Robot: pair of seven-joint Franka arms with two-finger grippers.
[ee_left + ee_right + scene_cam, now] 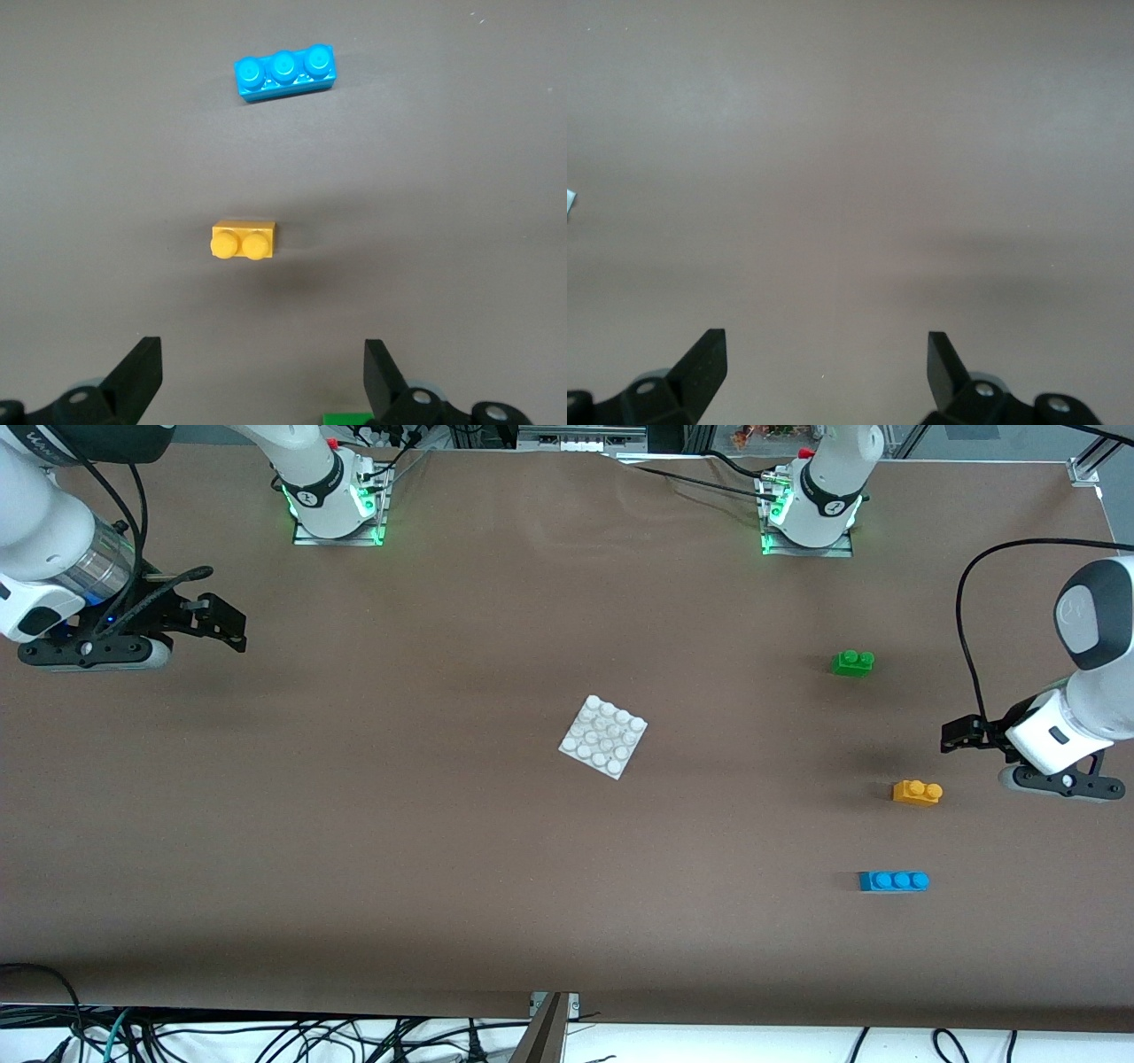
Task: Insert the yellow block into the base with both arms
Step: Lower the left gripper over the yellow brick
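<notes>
The yellow block (917,792) lies on the brown table toward the left arm's end, studs up; it also shows in the left wrist view (243,240). The white base (603,736) lies flat near the table's middle. My left gripper (961,735) hangs open and empty over bare table beside the yellow block; in its wrist view (263,372) the block lies ahead of the open fingers, apart from them. My right gripper (223,622) hangs open and empty over bare table at the right arm's end, far from the base; its wrist view (827,363) shows table and a small pale corner at the left edge.
A green two-stud brick (852,662) lies farther from the front camera than the yellow block. A blue three-stud brick (893,880) lies nearer, also in the left wrist view (285,72). Cables hang along the table's front edge.
</notes>
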